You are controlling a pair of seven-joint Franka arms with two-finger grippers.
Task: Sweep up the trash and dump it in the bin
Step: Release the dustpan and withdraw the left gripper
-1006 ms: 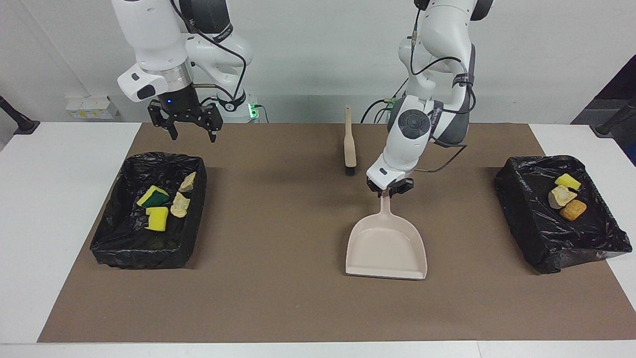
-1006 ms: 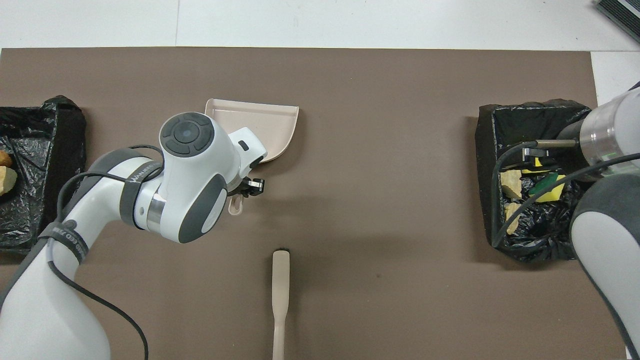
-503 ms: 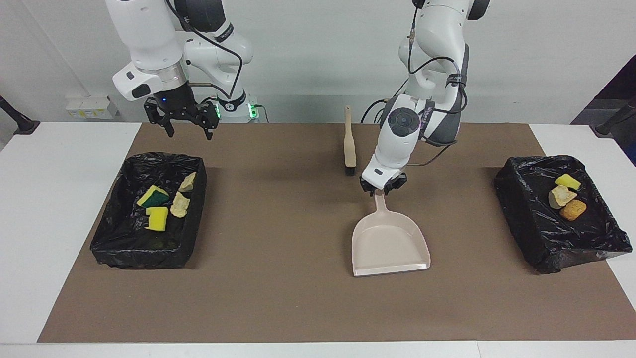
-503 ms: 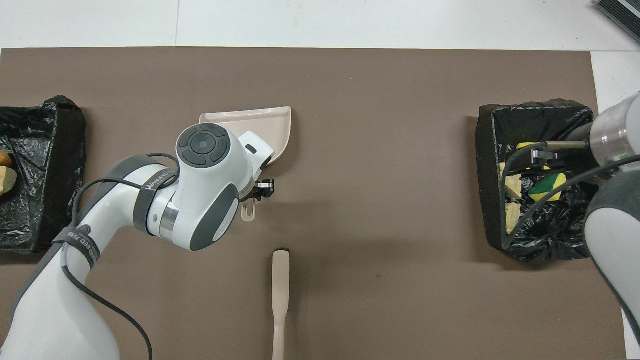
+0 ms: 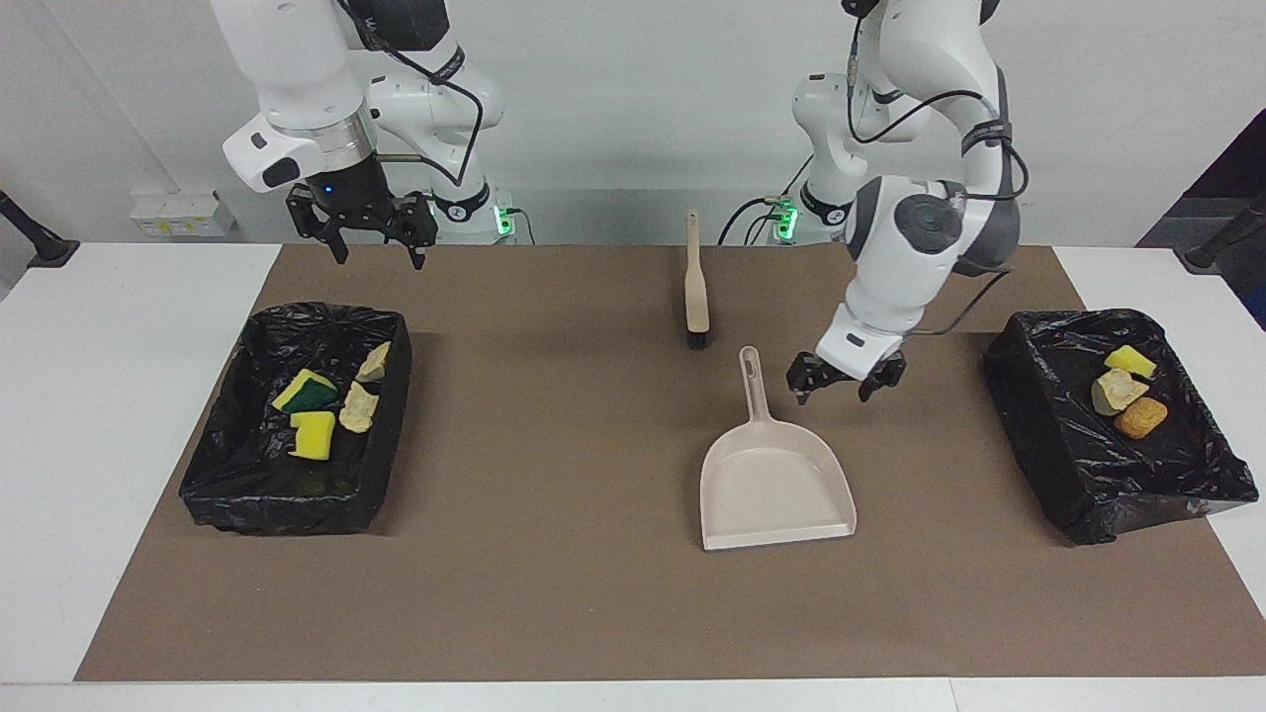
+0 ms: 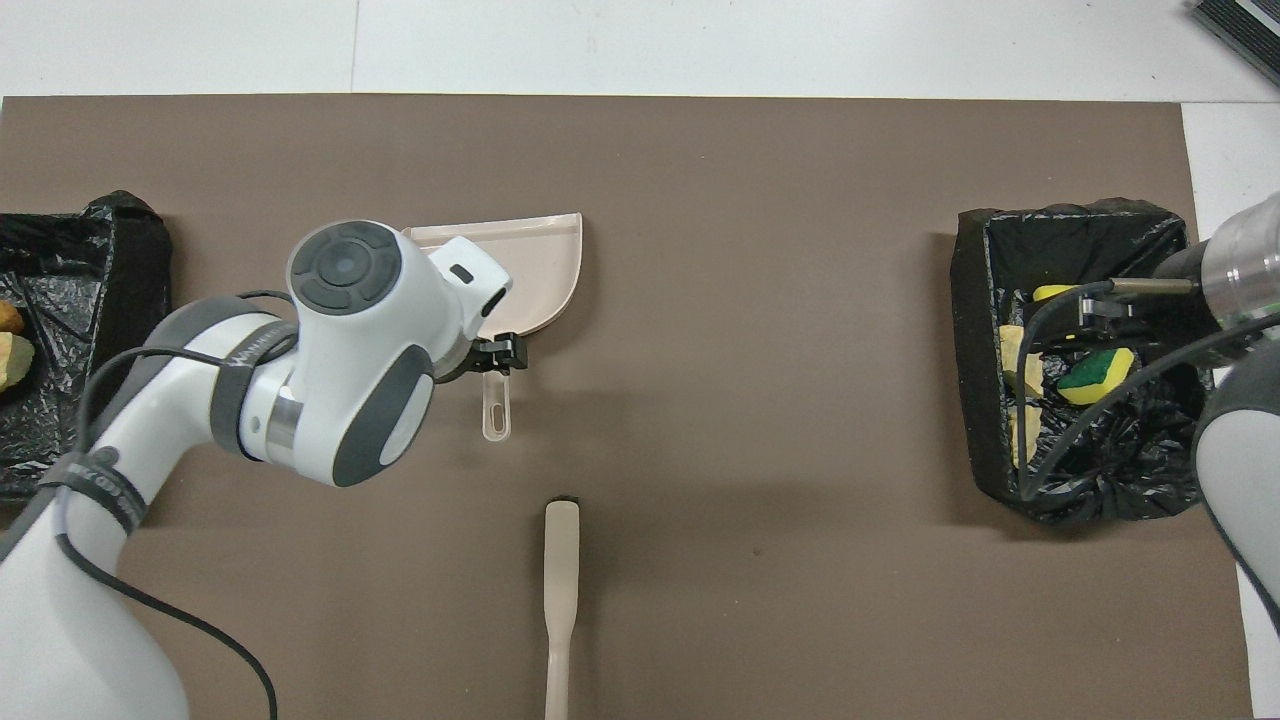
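You see a beige smooth plastic dustpan (image 5: 776, 480) on a matt brown paper-like mat (image 5: 554, 593); beside it, glossy crinkled black plastic liners (image 5: 297, 420) hold porous yellow sponge chunks (image 5: 314, 435).

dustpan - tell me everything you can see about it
The dustpan is pale beige, plastic by its look, a shallow scoop with raised side and back walls and a slim handle with a slot at its end. It lies flat and empty on the brown mat near the table's middle, handle toward the robots, open lip away from them. Nothing touches it: the left gripper, open, hangs beside the handle. The brush lies apart, nearer the robots.
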